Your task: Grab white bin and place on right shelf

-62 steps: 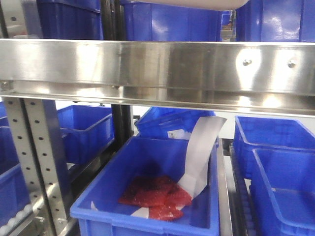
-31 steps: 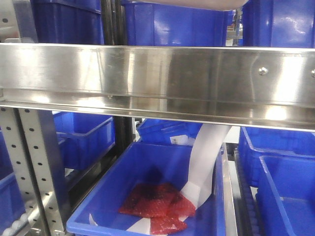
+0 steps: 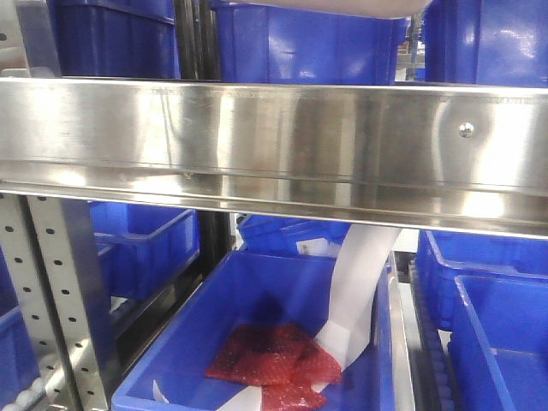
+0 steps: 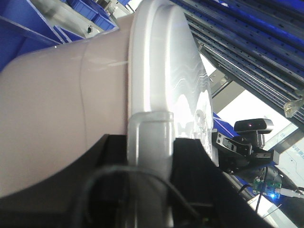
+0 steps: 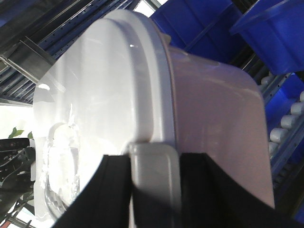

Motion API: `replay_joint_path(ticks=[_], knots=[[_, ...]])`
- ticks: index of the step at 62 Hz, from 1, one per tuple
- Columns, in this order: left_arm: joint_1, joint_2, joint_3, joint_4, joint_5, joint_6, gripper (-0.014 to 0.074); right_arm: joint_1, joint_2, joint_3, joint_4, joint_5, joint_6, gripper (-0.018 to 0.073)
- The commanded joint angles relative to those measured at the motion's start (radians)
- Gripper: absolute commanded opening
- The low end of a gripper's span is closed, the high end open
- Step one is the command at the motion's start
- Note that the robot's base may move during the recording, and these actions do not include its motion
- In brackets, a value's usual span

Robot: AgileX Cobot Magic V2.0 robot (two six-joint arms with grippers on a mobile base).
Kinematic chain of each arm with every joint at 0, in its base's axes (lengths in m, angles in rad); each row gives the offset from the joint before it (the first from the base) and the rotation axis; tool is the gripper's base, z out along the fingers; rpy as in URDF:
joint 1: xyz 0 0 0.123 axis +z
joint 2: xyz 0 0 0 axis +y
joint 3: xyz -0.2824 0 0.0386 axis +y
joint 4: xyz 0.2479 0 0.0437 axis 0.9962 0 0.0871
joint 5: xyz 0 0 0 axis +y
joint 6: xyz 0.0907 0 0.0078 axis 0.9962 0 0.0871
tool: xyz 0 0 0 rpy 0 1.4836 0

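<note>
Gripping jaws hold smooth, round-cornered white bin (image 4: 57, 118).

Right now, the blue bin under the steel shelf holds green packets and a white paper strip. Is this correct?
No. The packets are red, not green, as the front-facing view shows. The blue bin, steel shelf and white paper strip are right.

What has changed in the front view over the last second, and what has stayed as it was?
The right shelf now looks larger: its bolt head slid right and down, its perforated upright slid left, so the robot has probably rolled closer. Nothing was visibly grasped or released. The white bin stays at the top edge, and the red packets lie unchanged in their blue bin.
</note>
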Motion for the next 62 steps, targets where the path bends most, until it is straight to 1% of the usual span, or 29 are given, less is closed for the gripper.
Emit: replay_joint_path(ticks=[1,40,48,58,62], knots=[[-0.053,-0.04,-0.038,-0.097,0.264,0.011,-0.0126,0.037,-0.046,-0.034,0.107,0.217,-0.005,0.0069],[-0.053,-0.04,-0.038,-0.097,0.264,0.011,-0.0126,0.037,-0.046,-0.034,0.107,0.217,-0.005,0.0069],[-0.053,-0.04,-0.038,-0.112,0.264,0.011,-0.0126,0.037,-0.046,-0.034,0.107,0.217,-0.005,0.0069],[-0.053,-0.04,-0.038,-0.112,0.268,0.011,-0.0126,0.037,-0.046,-0.034,0.115,0.217,-0.004,0.0069],[-0.053,-0.04,-0.038,-0.112,0.27,0.011,-0.0126,0.037,-0.046,-0.034,0.125,0.228,0.014,0.0069]])
